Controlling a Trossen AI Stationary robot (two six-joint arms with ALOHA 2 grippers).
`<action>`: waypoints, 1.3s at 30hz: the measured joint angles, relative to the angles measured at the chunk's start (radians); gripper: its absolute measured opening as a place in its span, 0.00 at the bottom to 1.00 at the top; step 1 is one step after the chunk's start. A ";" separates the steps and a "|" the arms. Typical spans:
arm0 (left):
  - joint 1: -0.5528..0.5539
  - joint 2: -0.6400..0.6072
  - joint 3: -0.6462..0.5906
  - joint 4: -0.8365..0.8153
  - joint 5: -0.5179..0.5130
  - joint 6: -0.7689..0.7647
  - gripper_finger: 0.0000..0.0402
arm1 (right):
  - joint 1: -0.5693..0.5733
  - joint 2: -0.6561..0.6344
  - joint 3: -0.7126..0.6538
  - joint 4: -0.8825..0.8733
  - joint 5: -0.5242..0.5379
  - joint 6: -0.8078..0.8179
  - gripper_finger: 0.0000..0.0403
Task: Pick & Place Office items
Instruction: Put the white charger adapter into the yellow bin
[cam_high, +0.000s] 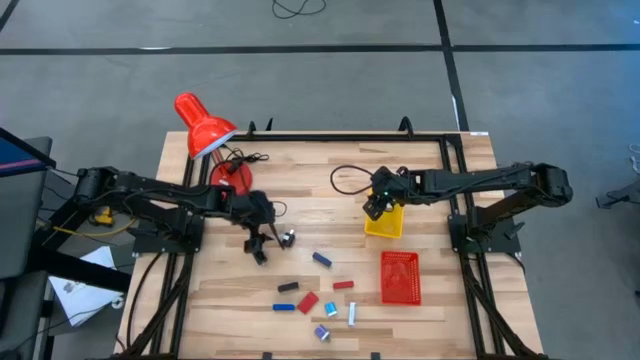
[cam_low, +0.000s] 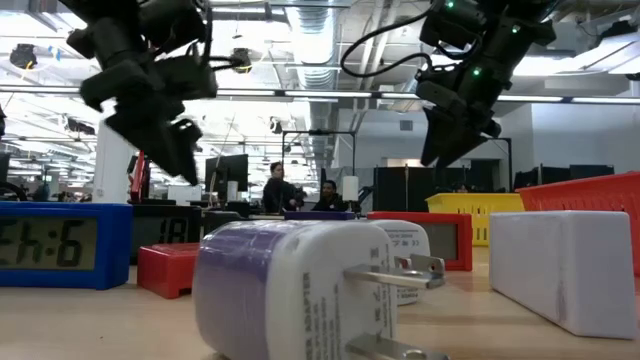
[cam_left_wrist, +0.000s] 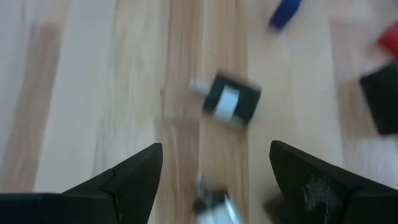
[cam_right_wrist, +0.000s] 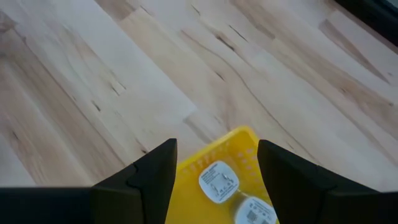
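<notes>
In the high view my left gripper hovers open above the left part of the table, just left of a small black-and-silver piece. The left wrist view shows that piece lying on the wood ahead of the open fingers, with a blurred silvery bit low between them. More office items lie toward the near edge: a blue bar, a red block and a white bit. My right gripper is open above the yellow tray, where white pieces lie.
A red mesh basket sits near the yellow tray, on its near side. A red desk lamp stands at the far left, its cable trailing on the wood. In the low view a purple-white plug and a white block fill the foreground.
</notes>
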 joint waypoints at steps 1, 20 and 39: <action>0.000 0.000 0.006 -0.031 -0.019 -0.014 0.72 | -0.003 0.000 0.000 0.003 0.000 0.000 0.54; 0.009 0.178 0.077 -0.119 0.006 -0.250 0.72 | -0.026 0.000 0.000 0.066 0.000 -0.012 0.54; 0.007 0.232 0.119 -0.242 -0.016 -0.256 0.65 | -0.026 0.000 0.000 0.065 0.000 -0.037 0.54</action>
